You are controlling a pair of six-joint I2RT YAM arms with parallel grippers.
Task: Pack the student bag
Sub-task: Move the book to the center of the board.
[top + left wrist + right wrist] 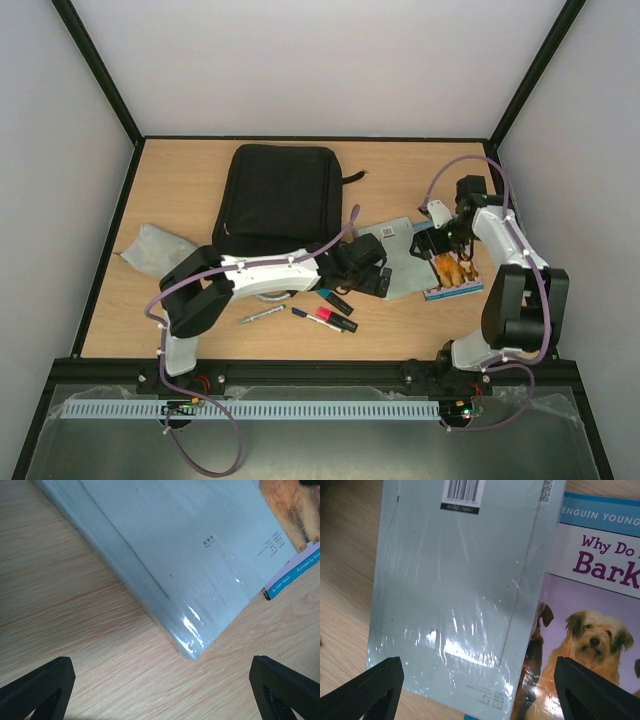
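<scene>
We see the left hand (pixel 160 680) released and spread wide over the worktop (pixel 75 605), just short of the corner of a grey shrink-wrapped book (pixel 200 545). The right hand (pixel 479 680) is likewise released, spread above that grey book and the dog picture book (pixel 590 630) whose edge it overlaps. Farther out we find pens (pixel 330 315) on the near side, a light-grey pouch (pixel 155 248) at the left, and the student bag (pixel 278 195) lying flat toward the far side, apart from both hands.
</scene>
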